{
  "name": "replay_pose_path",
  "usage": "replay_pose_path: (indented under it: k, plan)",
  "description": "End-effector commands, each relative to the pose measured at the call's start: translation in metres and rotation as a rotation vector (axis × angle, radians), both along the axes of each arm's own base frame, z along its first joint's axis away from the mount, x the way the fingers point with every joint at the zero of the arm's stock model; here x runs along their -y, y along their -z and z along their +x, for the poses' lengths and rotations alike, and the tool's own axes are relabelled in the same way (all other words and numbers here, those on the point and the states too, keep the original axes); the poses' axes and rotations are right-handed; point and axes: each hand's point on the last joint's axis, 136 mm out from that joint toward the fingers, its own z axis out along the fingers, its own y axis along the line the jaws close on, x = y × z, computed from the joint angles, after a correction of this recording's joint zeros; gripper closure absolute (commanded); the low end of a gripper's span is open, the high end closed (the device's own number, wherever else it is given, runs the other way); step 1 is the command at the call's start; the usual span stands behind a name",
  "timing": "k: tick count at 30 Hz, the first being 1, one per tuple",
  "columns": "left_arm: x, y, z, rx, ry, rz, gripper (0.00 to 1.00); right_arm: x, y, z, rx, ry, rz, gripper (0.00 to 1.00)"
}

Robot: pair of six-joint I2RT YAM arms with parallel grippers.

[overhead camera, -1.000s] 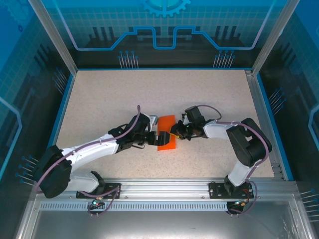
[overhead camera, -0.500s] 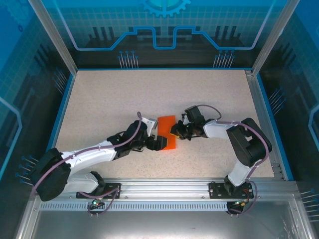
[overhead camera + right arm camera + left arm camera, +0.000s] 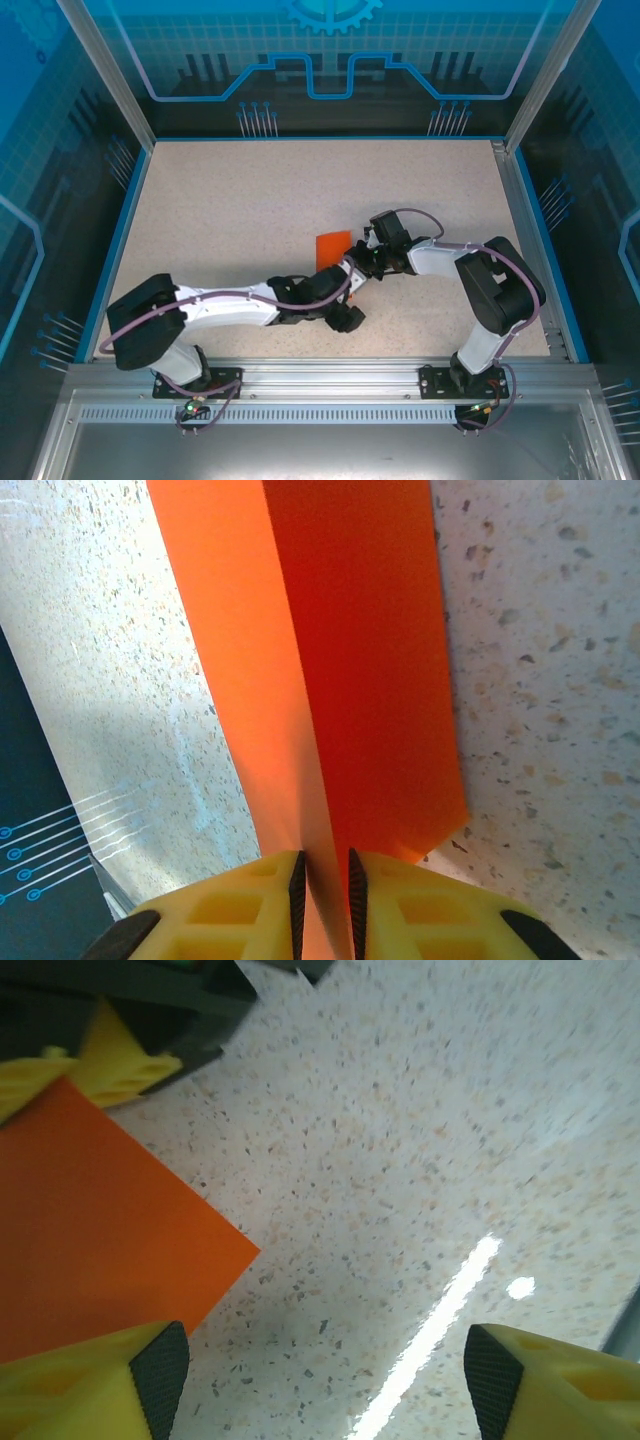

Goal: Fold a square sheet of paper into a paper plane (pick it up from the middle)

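The right gripper (image 3: 325, 905) is clenched on the square sheet of paper (image 3: 350, 670) along its crease, probably steadying the fold near the middle of the table (image 3: 220, 200). The left gripper (image 3: 325, 1380) hangs spread and empty just beside the sheet's corner, likely lining up the next fold.

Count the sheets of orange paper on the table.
1. The orange paper sits near the middle of the table, one edge pinched in the right gripper, its near part covered by the left arm. Another sheet underneath could be hidden.
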Motion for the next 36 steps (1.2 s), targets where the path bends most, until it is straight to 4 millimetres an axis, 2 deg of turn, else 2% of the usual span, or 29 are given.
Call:
replay_pose_path:
  k: [1, 5, 9, 15, 27, 30, 36]
  plan:
    - [-0.006, 0.011, 0.009, 0.125, 0.017, 0.166, 0.24, -0.005, -0.004, -0.002, 0.000, -0.027, 0.003, 0.78]
    - [-0.004, 0.023, 0.019, 0.179, 0.001, 0.238, 0.25, -0.005, -0.005, -0.001, 0.002, -0.029, 0.003, 0.78]
    - [-0.004, 0.023, 0.029, 0.228, -0.026, 0.260, 0.29, -0.004, -0.006, -0.001, 0.003, -0.028, 0.001, 0.78]
    - [-0.004, 0.021, 0.033, 0.250, -0.037, 0.254, 0.49, -0.003, -0.005, -0.002, 0.000, -0.026, -0.001, 0.78]
    - [-0.014, 0.004, 0.040, 0.304, -0.090, 0.222, 0.95, 0.001, -0.006, -0.001, 0.002, -0.019, -0.003, 0.77]
    - [-0.016, 0.002, 0.042, 0.284, -0.099, 0.203, 1.00, 0.003, -0.006, -0.001, 0.002, -0.016, -0.004, 0.77]
    - [-0.018, -0.002, 0.039, 0.200, -0.091, 0.135, 1.00, 0.005, -0.008, -0.001, 0.010, -0.014, -0.005, 0.74]
